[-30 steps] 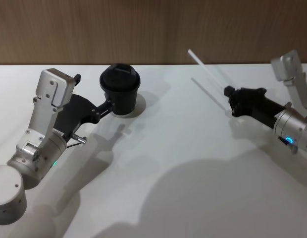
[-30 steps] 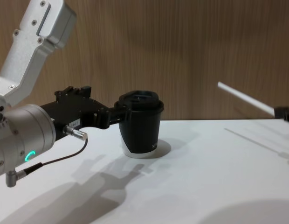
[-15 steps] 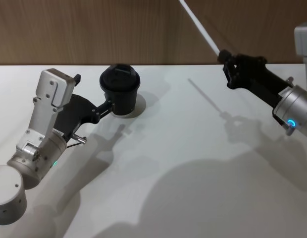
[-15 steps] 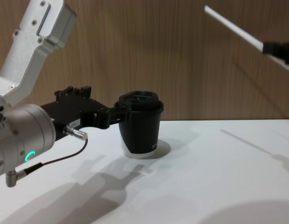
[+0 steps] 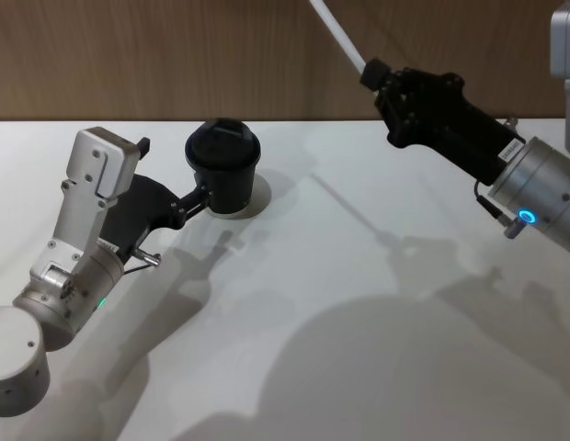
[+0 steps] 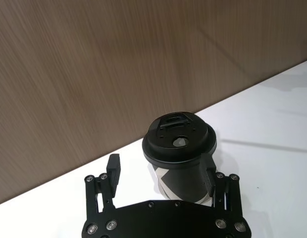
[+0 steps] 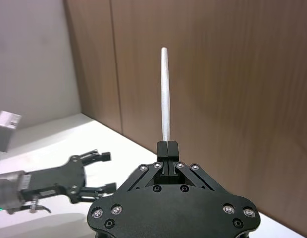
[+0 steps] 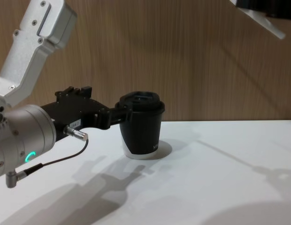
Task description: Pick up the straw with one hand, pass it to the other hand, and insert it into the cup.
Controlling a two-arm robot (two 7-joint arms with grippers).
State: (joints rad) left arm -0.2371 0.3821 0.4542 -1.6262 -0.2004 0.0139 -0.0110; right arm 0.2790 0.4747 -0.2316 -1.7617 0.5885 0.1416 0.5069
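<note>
The black lidded cup [image 5: 222,165] [image 8: 141,126] stands upright on the white table at the back left. My left gripper [image 5: 173,170] is open around it at mid height. In the left wrist view one finger [image 6: 209,171] touches the cup [image 6: 179,144] and the other finger [image 6: 114,169] stands apart from it. My right gripper [image 5: 372,72] is raised high at the back right, shut on the white straw [image 5: 336,32]. The straw [image 7: 166,94] sticks straight out beyond the shut fingertips [image 7: 167,148], pointing up and left toward the wall.
The white table [image 5: 313,303] spreads out in front, ending at a wooden wall [image 5: 175,55] behind. A thin black cable with a metal plug [image 8: 75,134] hangs from my left wrist, near the cup. My left gripper [image 7: 89,173] shows far below in the right wrist view.
My right gripper has lifted the straw well above the table and carried it left, toward the middle. The left gripper and the cup have not moved.
</note>
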